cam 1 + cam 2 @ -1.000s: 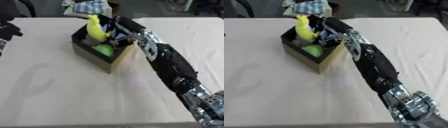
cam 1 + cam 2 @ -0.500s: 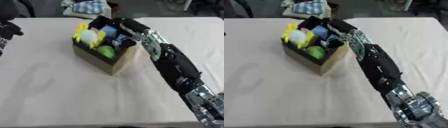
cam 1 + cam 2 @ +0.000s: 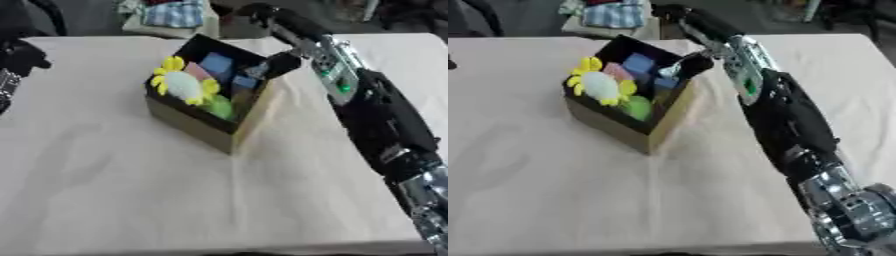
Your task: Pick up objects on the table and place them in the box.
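Note:
A cardboard box [image 3: 248, 121] with a dark inside stands on the beige table, left of centre. In it lie a yellow flower-shaped toy with a white middle [image 3: 184, 85], a blue block [image 3: 216, 64], a pink block [image 3: 196, 73], a green thing [image 3: 220, 106] and a second blue piece [image 3: 244, 82]. My right arm reaches up from the lower right. Its dark right hand [image 3: 265, 13] hangs past the box's far right corner, fingers stretched out, holding nothing. At the picture's left edge is my left hand [image 3: 21, 54], away from the box, its fingers not clear.
A pile of folded cloth [image 3: 173, 13] lies beyond the table's far edge. My right forearm [image 3: 376, 110] crosses the table to the right of the box. Bare tablecloth [image 3: 131, 190] spreads in front of and left of the box.
A second ago my right hand held the yellow toy upright in the box. The toy now lies flat inside, and the hand has let go and drawn back past the far corner.

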Controlling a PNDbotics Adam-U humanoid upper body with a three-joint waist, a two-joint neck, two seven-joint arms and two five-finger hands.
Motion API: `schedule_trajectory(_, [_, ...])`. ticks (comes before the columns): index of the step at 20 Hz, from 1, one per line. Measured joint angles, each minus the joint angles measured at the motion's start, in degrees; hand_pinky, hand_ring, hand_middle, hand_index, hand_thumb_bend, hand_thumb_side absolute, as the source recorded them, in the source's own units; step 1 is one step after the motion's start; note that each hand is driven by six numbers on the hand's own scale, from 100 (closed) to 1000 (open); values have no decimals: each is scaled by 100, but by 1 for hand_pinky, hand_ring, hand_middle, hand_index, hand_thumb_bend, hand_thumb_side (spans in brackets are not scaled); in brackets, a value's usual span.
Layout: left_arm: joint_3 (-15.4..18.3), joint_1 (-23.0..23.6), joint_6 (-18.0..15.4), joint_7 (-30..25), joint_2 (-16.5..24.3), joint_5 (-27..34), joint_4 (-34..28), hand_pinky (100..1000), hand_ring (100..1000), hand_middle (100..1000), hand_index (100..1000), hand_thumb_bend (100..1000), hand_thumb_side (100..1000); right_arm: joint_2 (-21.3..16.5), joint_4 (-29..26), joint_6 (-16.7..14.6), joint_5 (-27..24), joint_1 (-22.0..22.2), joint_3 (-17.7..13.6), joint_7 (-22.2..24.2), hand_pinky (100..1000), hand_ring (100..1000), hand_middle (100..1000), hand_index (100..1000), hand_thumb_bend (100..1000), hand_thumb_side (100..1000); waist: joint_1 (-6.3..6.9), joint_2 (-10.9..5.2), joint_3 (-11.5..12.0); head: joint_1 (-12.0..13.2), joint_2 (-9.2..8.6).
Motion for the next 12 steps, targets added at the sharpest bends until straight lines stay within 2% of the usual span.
schedule_trajectory(5, [54,46,4,53,3,-15,1,765,599,557,802,501,664,-338,-781,74,-494,255,-285,-405,663,761,826,907,423,459,-1,0,-139,119,-2])
schedule_trajectory(12, [125,95,15,168,24,-15,0,766,607,565,800,500,659,-629,-1864,453,-1164,958,-858,-1063,625,726,770,851,300,372,-14,0,-392,287,-1])
